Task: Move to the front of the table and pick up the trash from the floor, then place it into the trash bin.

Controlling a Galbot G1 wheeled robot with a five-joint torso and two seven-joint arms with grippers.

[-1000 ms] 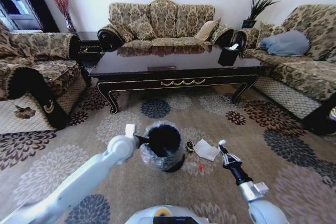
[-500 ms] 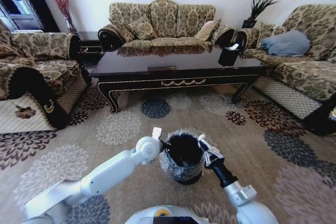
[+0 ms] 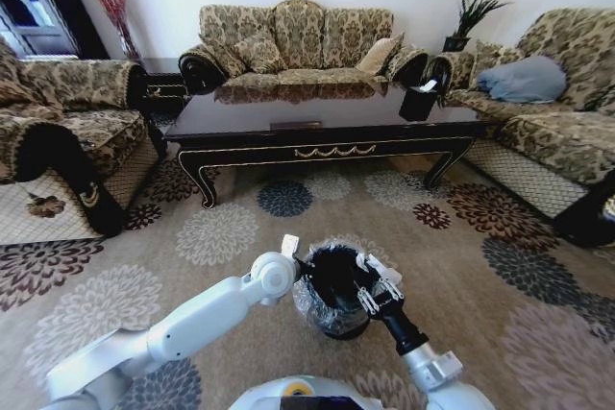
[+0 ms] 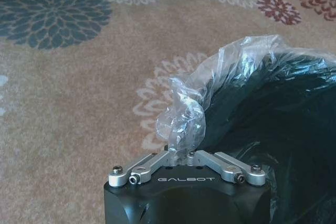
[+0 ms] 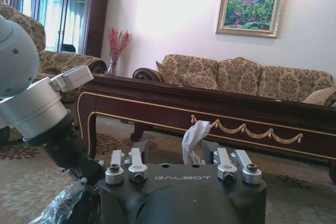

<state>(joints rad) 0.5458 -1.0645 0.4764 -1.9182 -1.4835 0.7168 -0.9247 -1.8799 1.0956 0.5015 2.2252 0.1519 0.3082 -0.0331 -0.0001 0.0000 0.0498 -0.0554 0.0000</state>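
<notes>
1. The left end effector point(image 4: 181, 153) is closed on the crinkled plastic liner at the rim of the trash bin point(image 3: 332, 319), at about 9 o'clock on the rim in the head view. The bin stands on the carpet in front of the surface point(image 3: 317, 112).

2. The right end effector point(image 5: 193, 153) hangs over the bin's mouth point(image 3: 375, 287), at about 3 o'clock on the rim, letting go of a white scrap of trash point(image 5: 193, 137) that stands up between its fingers.

3. Risk: the scrap is light and crumpled. If it falls near the rim, it may catch on the liner's folds or drift outside onto the carpet.

4. Risk: the scrap could cling to a finger pad as the grip loosens, so it never drops in.

5. Risk: the left grip has only thin film. Any tug could tear the liner or pull it off the rim, or tip the light bin.

6. Risk: both arms crowd the same opening, so a small sideways drift could knock one against the other or nudge the bin.
</notes>
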